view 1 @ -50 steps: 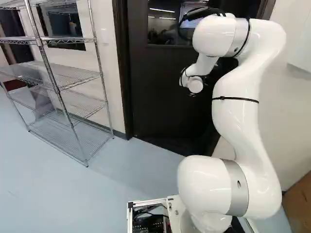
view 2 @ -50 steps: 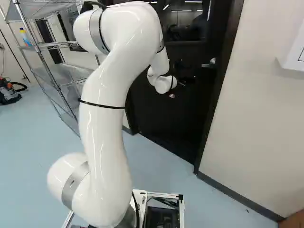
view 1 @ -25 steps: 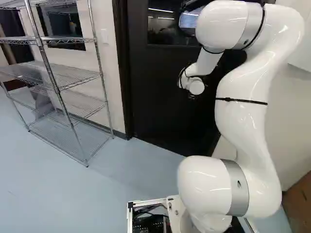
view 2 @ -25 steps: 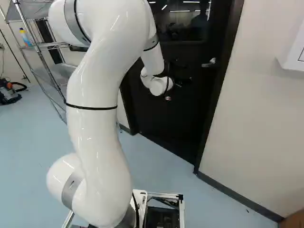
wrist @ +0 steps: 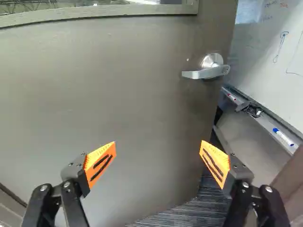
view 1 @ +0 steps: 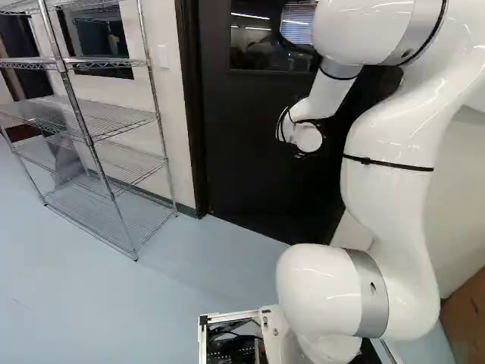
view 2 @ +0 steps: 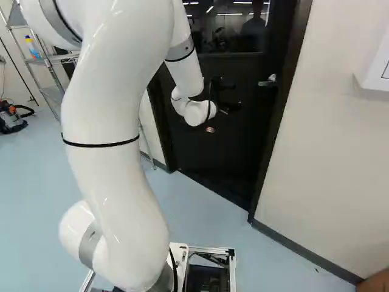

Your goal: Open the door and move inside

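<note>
In the right base view my black gripper (view 2: 230,108) is up in front of the dark door (view 2: 213,143), to the left of the silver lever handle (view 2: 267,81). The wrist view shows the gripper (wrist: 158,146) open, its orange-padded fingers wide apart with nothing between them. Ahead of the fingers is the door's face (wrist: 118,90), and the lever handle (wrist: 208,71) lies beyond the fingertips, untouched. The door stands ajar; a gap past its handle-side edge shows the room behind. In the left base view the arm hides the handle.
Through the gap are a whiteboard (wrist: 274,52), its marker tray (wrist: 265,120) and dark carpet (wrist: 203,208). The door frame (view 2: 281,115) borders the right wall (view 2: 334,146). A wire shelf (view 1: 98,129) stands left of the doorway, a vacuum (view 2: 11,117) farther left.
The arm's upper part has swung back toward the cameras, and in the right base view the wrist and gripper have shifted left, away from the handle. The base has not moved.
</note>
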`<state>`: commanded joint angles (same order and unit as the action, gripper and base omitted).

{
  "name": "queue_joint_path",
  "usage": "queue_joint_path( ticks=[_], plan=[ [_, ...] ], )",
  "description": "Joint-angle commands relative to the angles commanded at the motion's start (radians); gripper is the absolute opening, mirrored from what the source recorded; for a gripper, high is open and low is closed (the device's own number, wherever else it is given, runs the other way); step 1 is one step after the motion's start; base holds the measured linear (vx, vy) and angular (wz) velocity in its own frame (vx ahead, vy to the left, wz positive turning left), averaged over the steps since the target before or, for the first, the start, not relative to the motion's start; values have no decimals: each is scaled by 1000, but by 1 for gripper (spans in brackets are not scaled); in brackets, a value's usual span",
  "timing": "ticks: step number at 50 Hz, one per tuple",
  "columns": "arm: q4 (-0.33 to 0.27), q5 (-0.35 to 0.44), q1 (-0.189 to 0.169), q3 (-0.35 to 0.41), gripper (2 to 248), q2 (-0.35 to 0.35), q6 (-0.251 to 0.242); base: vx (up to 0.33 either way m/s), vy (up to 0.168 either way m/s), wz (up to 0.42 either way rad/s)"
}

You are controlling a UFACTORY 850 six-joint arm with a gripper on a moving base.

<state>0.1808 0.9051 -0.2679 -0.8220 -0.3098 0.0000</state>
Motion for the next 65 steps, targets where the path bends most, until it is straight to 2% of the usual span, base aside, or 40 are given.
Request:
queue_joint_path(
  ticks=[22, 55, 65],
  plan=[
    [-23, -13, -7, 123, 247, 106, 0, 0, 0, 0],
    [-25, -27, -31, 295, 247, 265, 0, 0, 0, 0],
    [-25, -27, -35, 316, 247, 285, 0, 0, 0, 0]
  ],
)
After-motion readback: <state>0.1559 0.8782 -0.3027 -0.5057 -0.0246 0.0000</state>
